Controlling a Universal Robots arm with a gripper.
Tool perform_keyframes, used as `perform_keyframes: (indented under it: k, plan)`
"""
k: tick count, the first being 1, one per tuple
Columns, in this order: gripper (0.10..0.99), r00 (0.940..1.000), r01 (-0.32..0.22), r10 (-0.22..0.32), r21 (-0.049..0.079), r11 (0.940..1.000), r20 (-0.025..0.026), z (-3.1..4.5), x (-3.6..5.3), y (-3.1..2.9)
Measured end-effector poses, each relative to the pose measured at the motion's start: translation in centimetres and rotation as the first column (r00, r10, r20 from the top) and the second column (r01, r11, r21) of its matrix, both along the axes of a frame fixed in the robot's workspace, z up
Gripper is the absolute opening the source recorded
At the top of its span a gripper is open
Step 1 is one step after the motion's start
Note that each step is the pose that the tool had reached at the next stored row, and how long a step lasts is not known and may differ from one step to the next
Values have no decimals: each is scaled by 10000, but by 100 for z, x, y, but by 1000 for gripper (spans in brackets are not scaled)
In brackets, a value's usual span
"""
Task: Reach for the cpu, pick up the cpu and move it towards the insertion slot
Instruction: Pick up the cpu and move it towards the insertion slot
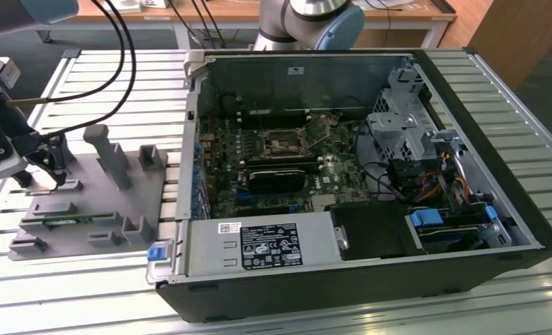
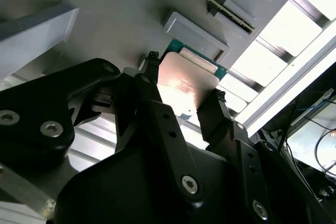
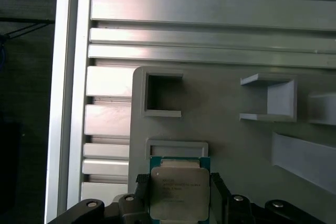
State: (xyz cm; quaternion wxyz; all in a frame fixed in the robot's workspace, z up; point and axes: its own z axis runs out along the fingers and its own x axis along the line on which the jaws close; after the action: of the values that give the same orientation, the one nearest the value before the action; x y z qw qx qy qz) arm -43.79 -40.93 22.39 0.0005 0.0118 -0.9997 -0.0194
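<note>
- The gripper [image 1: 49, 178] pinches the cpu [image 3: 179, 192]. Its fingers [image 2: 151, 74] press on two opposite edges of the chip, which sits between them over the grey fixture [image 1: 99, 209]. I cannot tell whether the chip is clear of the fixture.
- Risk: the hold is on thin edges only. A fast swing of the arm could make the chip twist or slip out and drop onto the fixture or the slatted worktop [image 1: 108, 70].
- Risk: a low ridge [image 3: 177, 148] stands just beyond the gripper, right against the chip's green edge. A sideways pull before a clean rise could catch there and tilt the chip.
- Risk: tall fixture posts [image 1: 108, 157] stand near the gripper, on the side toward the case. A low path could knock them.
- Fixture, under the gripper: it bears the chip at the gripper. A square pocket [image 3: 163, 113] past the ridge looks bare, and a green memory stick [image 1: 69, 222] lies in a long holder near the gripper.
- Computer case [image 1: 499, 105], well apart from the gripper toward the exterior view's right: it lies open and holds the motherboard [image 1: 229, 160] with the insertion slot [image 1: 281, 144]. A black card [image 1: 276, 178] sits just beside the slot, and there are cables [image 1: 387, 178].
</note>
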Motion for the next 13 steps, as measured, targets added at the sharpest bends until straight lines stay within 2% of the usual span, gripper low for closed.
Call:
perform_keyframes:
  k: [13]
  plan:
    - [545,10000,0,0,-11,10000,-1,104,0,5]
